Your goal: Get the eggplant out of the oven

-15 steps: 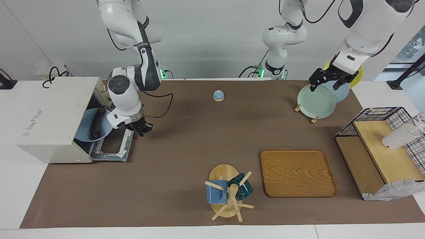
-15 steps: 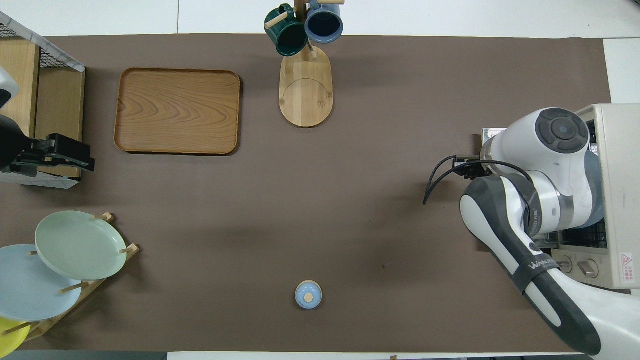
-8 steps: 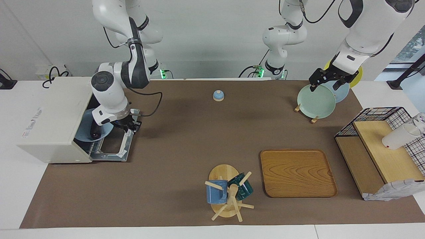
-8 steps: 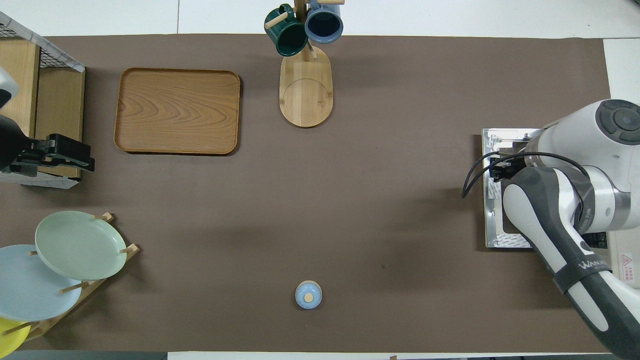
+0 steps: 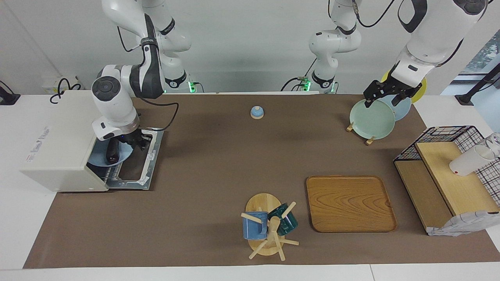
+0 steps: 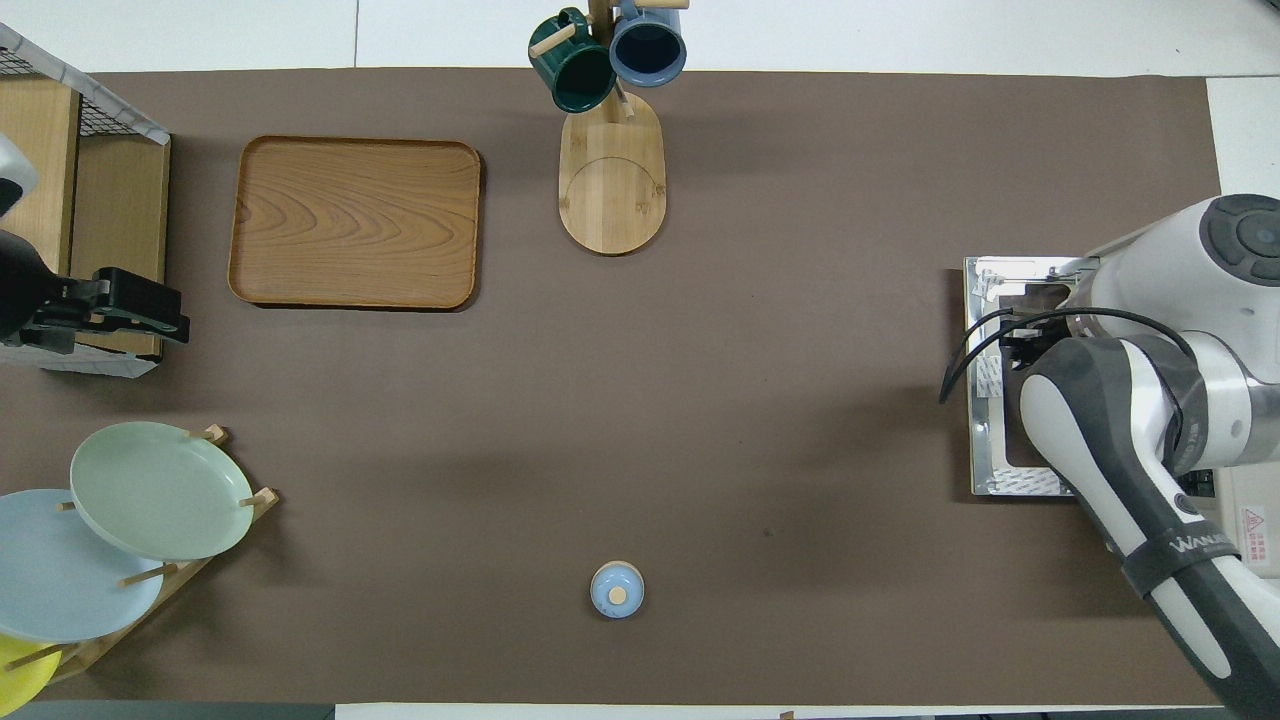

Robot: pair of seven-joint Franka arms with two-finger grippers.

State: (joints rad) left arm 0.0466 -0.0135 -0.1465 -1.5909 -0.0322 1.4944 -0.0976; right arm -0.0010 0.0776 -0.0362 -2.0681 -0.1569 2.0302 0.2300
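The off-white oven (image 5: 58, 144) stands at the right arm's end of the table, its door (image 5: 150, 156) dropped flat. In its mouth lies a pale blue plate (image 5: 97, 158) with the dark eggplant (image 5: 112, 153) on it; only the eggplant's end shows. My right gripper (image 5: 136, 143) hangs low at the oven's mouth, over the open door and still short of the plate and eggplant. In the overhead view the right arm covers the oven's opening (image 6: 1240, 500). My left gripper (image 5: 382, 100) waits open near the plate rack.
A green plate (image 5: 371, 119) leans in the rack with blue and yellow plates beside it. A small blue bell (image 5: 256, 112) sits near the robots. A wooden tray (image 5: 349, 203), a mug tree (image 5: 267, 226) and a wire shelf (image 5: 449, 171) stand farther out.
The right arm has swung toward the oven, carrying its gripper from above the door's outer edge in over the open door, still short of the eggplant. The left arm has not moved.
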